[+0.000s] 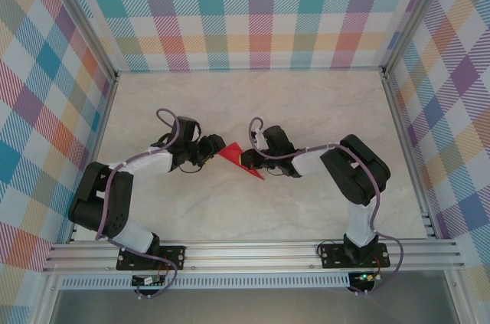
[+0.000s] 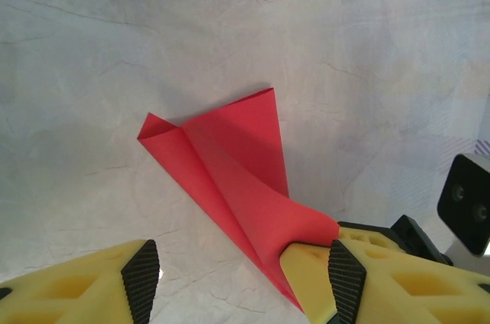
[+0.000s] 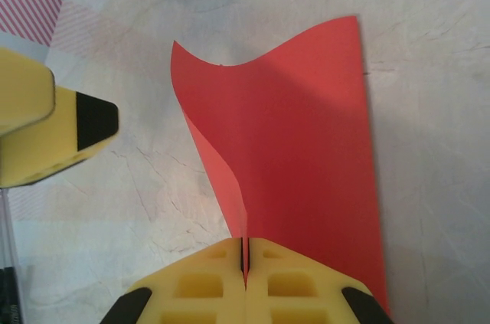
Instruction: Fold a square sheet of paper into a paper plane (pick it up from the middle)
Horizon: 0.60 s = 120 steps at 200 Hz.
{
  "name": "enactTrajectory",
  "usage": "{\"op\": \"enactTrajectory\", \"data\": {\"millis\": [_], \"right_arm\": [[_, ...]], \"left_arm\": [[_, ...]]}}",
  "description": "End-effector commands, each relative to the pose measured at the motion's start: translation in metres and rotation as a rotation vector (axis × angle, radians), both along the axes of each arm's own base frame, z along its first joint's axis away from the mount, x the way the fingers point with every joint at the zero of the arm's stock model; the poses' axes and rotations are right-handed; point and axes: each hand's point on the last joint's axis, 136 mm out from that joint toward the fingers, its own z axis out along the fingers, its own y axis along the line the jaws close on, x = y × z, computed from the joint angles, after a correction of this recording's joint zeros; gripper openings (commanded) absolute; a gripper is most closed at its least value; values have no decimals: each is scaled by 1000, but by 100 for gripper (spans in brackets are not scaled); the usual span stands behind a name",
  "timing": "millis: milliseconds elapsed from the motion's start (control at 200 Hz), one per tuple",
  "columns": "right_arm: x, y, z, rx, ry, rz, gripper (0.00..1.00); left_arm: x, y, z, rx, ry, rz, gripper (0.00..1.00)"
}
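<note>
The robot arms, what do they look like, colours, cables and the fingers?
Both the left arm and right arm have black joint housings, white link sections and a purple cable looped along them. The left gripper and right gripper have chunky yellow fingers with moulded cut-outs and black ridged pads.

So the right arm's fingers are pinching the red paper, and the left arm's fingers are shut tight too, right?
Not quite. The left arm's fingers are open, with a wide gap between them; the left wrist view shows it. The right arm's fingers are pinching the red paper, as you said.
</note>
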Motion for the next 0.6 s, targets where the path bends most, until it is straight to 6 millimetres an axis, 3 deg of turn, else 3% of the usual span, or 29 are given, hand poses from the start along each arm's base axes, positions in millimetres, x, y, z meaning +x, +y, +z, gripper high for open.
{"op": "enactTrajectory", "data": {"millis": [0, 595], "right_arm": [[1, 4, 2, 66, 44, 9, 0], [7, -1, -18, 96, 179, -12, 0]], "left_arm": [[-6, -10, -8, -12, -2, -51, 61], [-5, -47, -6, -78, -46, -188, 39]]}}
